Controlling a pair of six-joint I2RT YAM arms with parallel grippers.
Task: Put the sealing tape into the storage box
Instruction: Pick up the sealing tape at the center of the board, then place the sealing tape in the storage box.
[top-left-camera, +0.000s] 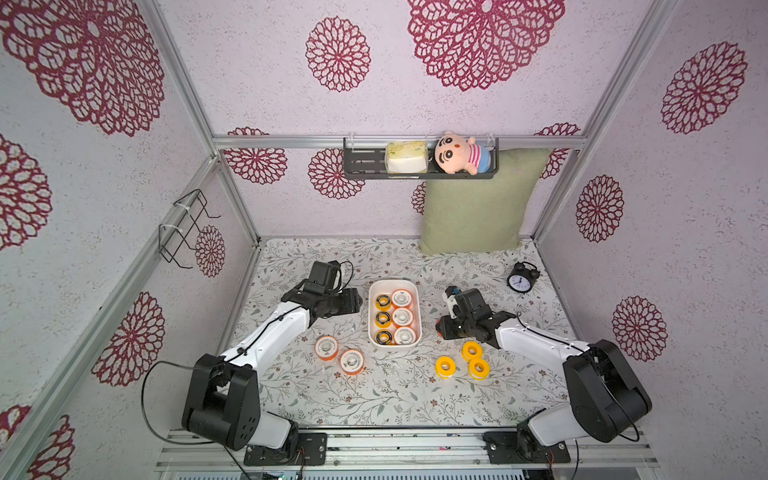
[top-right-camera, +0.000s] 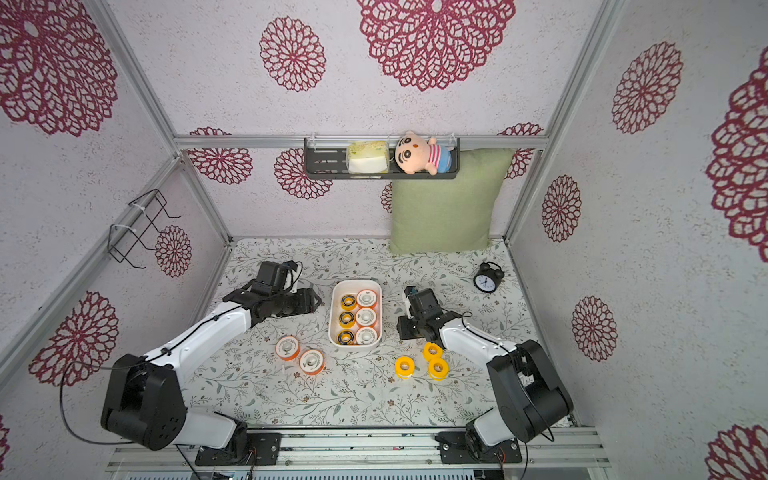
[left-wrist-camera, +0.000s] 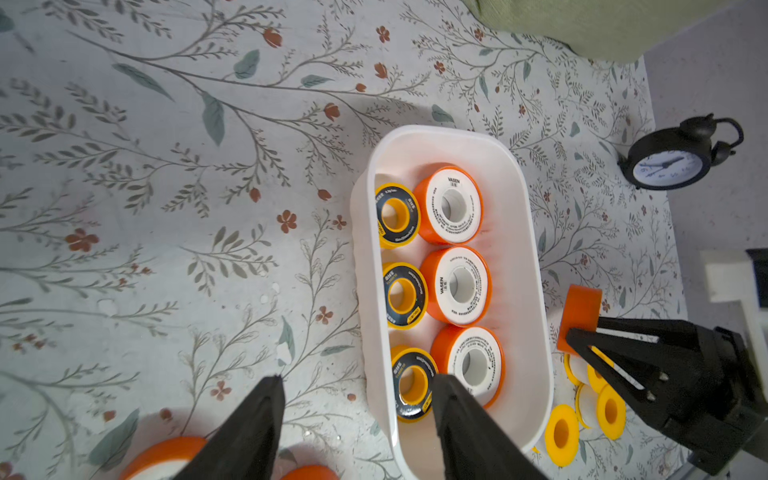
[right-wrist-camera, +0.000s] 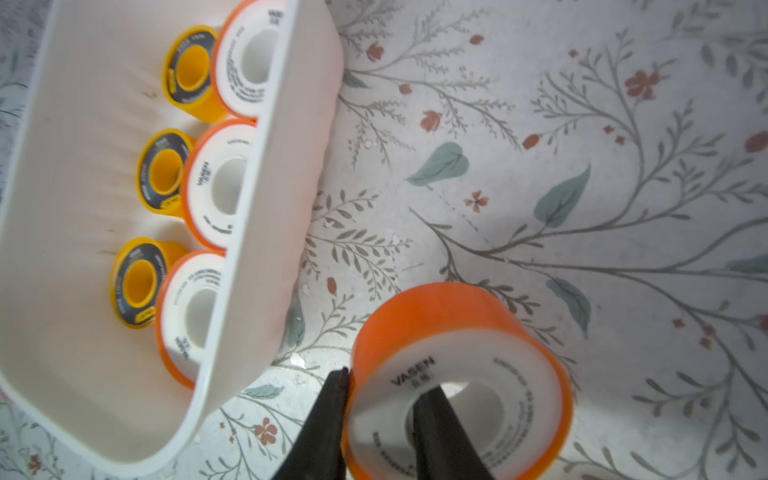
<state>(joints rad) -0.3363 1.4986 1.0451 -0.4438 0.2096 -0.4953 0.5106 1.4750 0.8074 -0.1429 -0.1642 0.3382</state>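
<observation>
While the storage box (top-left-camera: 388, 286) sits in the middle of the bench (top-left-camera: 374, 395), six rolls of sealing tape lie flat inside it in two rows of three. The three yellow rolls with black faces (top-left-camera: 383, 319) line the side toward the left arm, and three orange rolls with white faces (top-left-camera: 402, 317) line the side toward the right arm.

The right fingers (right-wrist-camera: 324, 424) are clamped on a seventh roll, an orange roll (right-wrist-camera: 457, 332). One finger is pushed into its centre hole and the other presses on its outer rim. This roll is outside the box, just beside its long right wall. I cannot tell whether it is clear of the bench.

The left fingers (left-wrist-camera: 249, 432) are spread apart and carry nothing, near the box's left wall.

Two more orange rolls (top-left-camera: 326, 347) (top-left-camera: 352, 361) lie flat and close together on the bench, in front of the box toward the left arm. Three all-yellow rolls (top-left-camera: 472, 350) (top-left-camera: 445, 366) (top-left-camera: 478, 368) cluster on the bench in front of the box toward the right arm.

A black alarm clock (top-left-camera: 519, 281) stands near the bench's far right corner, by a green cushion (top-left-camera: 478, 208) leaning on the back wall.
</observation>
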